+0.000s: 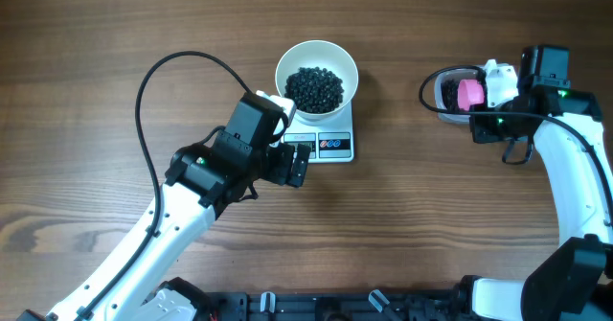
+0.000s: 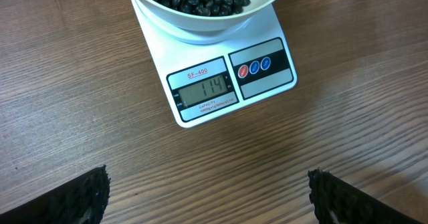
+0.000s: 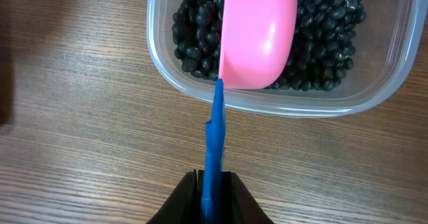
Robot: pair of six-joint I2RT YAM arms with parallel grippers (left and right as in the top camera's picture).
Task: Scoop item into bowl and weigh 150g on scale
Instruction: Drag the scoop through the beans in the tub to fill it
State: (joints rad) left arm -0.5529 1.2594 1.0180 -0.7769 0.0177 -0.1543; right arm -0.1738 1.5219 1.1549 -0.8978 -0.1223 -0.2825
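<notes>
While the scale (image 2: pixel 227 77) reads 114, right pincer (image 3: pixel 212 184) gripping scoop (image 3: pixel 257 33).

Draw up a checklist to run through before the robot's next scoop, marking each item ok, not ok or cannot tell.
1. Bowl sits on the scale: ok.
2. Scale reading has reached 150: not ok, it shows 114.
3. Right gripper is shut on the scoop handle: ok.
4. Scoop is over the tub of beads: ok.
5. Scoop is loaded: cannot tell, only its back shows.
6. Left gripper is open and not touching the scale: ok.
</notes>
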